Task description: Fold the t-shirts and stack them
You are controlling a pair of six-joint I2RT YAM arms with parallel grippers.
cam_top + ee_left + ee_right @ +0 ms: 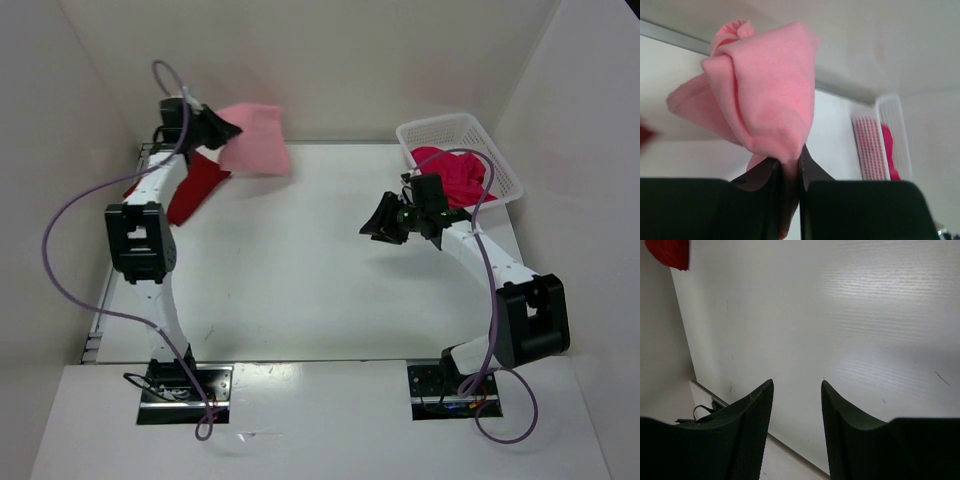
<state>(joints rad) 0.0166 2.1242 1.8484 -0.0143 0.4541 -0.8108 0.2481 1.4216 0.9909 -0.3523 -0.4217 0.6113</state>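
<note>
Pink shirt (pixel 765 90), likely soft and light, bunched in the clenched left claw (pixel 790 167) at eleven o'clock; shoulders seem better holds. Right claw (pixel 797 390) released.

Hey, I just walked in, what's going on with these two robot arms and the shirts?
The left gripper is shut on the light pink t-shirt, holding it bunched up in the air at the far left. The dark red t-shirt lies on the table beneath that arm. The magenta t-shirt sits in the white basket. The right gripper hangs open and empty above the tabletop.
</note>
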